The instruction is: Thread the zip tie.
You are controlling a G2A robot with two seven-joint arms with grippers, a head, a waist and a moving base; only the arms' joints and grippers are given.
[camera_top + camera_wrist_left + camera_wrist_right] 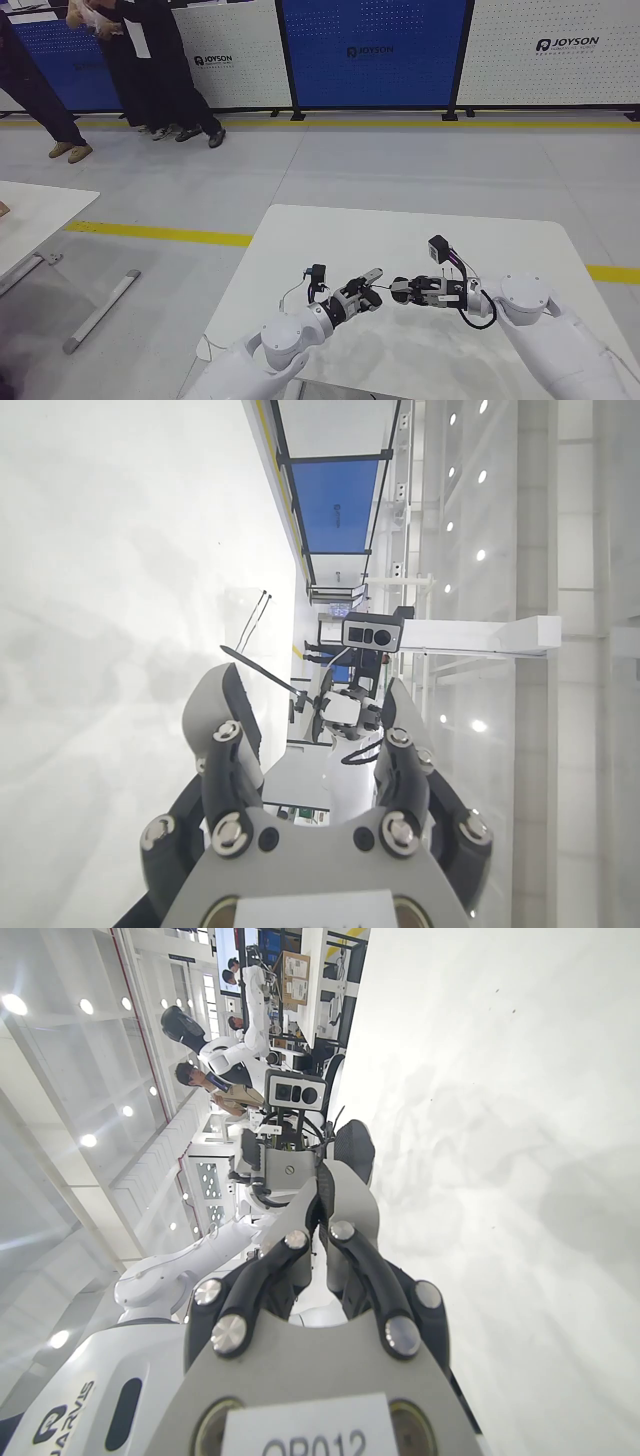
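A black zip tie (260, 670) is held above the white table (420, 230), its pointed tail slanting out over the tabletop. My right gripper (403, 291) is shut on it near the head end (299, 696). In the right wrist view the fingers (345, 1188) are pressed together and a thin piece of the zip tie (336, 1120) sticks out past them. My left gripper (368, 284) faces the right one, a short gap away, and is open. In the left wrist view its two fingers (240, 710) stand wide apart with the zip tie beyond them, untouched.
Two spare zip ties (255, 620) lie on the table beyond the held one. The table's far edge (400, 208) borders grey floor with a yellow line (160, 234). A second white table (40, 215) stands at the left.
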